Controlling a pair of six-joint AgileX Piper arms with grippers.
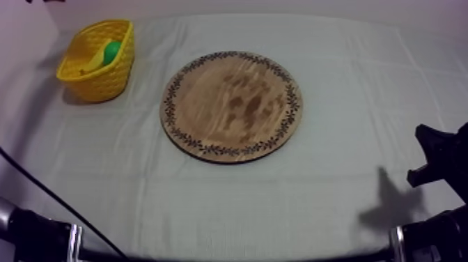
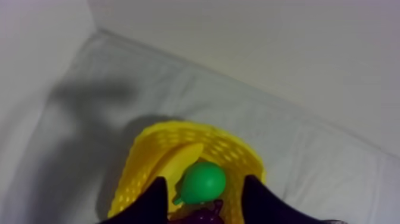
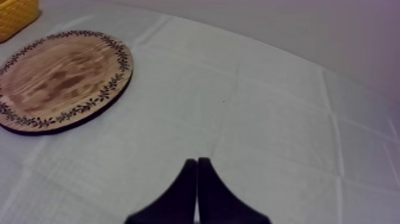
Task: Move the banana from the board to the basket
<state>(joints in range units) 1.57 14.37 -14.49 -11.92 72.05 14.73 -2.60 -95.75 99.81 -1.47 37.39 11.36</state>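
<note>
Left gripper (image 2: 205, 179): two black fingers are seen spread apart with nothing clamped between them. The yellow basket (image 2: 235, 149) sits well below their tips.
Right gripper (image 3: 197, 159): its fingers are pressed together into a narrow wedge, gripping nothing, above bare cloth (image 3: 268, 119) off the right side of the board.
Banana (image 2: 178, 162): it is found inside the basket, laid along one wall just beside the pear. It is not on the board.
Pear (image 2: 203, 183): green and rounded, it is lodged in the basket next to the banana.
Dark lump (image 2: 205, 213): a purplish thing is glimpsed under the pear, too hidden to be named.
Basket position: it is set upright on the cloth, well apart from the board, off the board's far left side.
Wooden board (image 1: 232, 104): round with a patterned rim, it is placed mid-table, and nothing is carried on it.
Step in hand: judged from the bare board and the filled basket, the drop appears done, and only the retreat of the left gripper is left.
How it is done well: the fingers are best left apart and kept well above the rim, which is already cleared. From there they can be swung back toward the board side.
Risk: a dip of the hand on the way back could catch the rim, so that the light basket is tipped or dragged.
</note>
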